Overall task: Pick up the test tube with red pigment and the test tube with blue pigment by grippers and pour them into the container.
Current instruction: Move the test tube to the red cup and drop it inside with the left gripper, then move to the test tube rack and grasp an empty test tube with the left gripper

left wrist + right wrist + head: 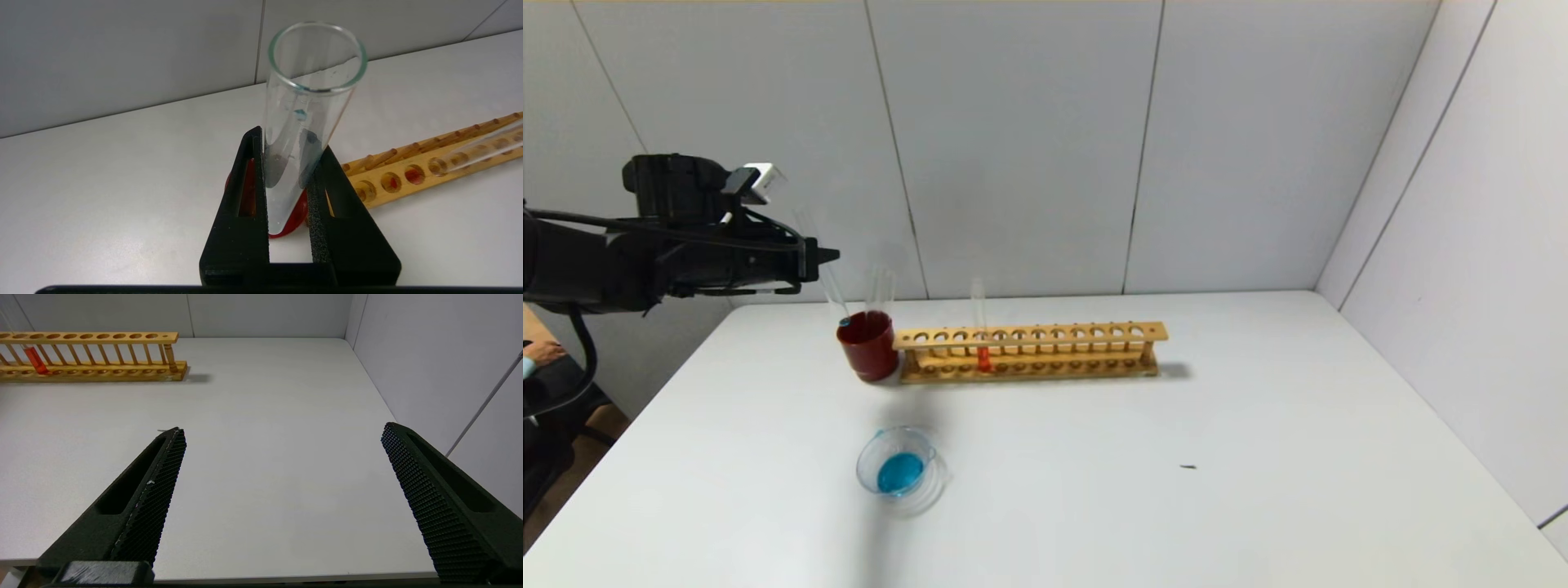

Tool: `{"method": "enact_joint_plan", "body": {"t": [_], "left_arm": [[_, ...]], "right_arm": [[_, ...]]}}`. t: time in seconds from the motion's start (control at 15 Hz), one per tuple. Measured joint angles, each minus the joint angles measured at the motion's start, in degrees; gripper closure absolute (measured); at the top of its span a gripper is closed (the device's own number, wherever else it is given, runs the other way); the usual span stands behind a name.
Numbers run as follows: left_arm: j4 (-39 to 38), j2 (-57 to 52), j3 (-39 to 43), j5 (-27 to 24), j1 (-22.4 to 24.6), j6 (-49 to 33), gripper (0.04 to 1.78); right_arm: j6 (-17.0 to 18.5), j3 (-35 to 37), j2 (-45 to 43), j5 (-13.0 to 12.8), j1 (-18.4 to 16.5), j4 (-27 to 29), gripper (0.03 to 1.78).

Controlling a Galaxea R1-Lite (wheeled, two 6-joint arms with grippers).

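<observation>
Left end effector (288,192): jaws closed on the blue tube (304,122), gripping it around mid-length; raised above the far left of the tabletop (1258,457).
Blue tube: nearly empty, only a bead of blue left inside; in the head view its rounded end sits at the rim of the red cup (869,346), apparently being set down there as spent.
Red cup: stands touching the left end of the rack (1029,351) and already holds a clear tube (880,290), so it seems to serve as the drop-off for used glass.
Bowl (900,471): on the tabletop in front of the cup, well apart from it, with a pool of blue liquid inside; the blue half of the pour looks done.
Red tube (980,331): upright in a rack hole towards the left end, orange-red liquid at its bottom, untouched.
Right end effector (282,473): jaws spread wide, holding nothing, over bare tabletop to the right of the rack; out of the head view, likely waiting for the red tube.
Next need: release the blue tube upright so it leans in the cup without tipping it.
</observation>
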Motion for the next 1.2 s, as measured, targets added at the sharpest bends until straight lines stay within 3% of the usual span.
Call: {"method": "enact_joint_plan", "body": {"t": [0.87,1.07,1.2], "left_arm": [[-3.73,10.12,-4.41,-0.09,-0.33,0.26,1.45],[-3.78,10.36,-4.11,-0.11,-0.44,0.34,1.21],[-3.78,10.29,-3.80,0.00,-0.69,0.59,0.90]], "right_arm": [[-0.02,0.00,0.00,0.00,0.05,0.00,0.06],[-0.02,0.00,0.00,0.02,0.05,0.00,0.06],[0.00,0.00,0.00,0.02,0.02,0.00,0.06]]}}
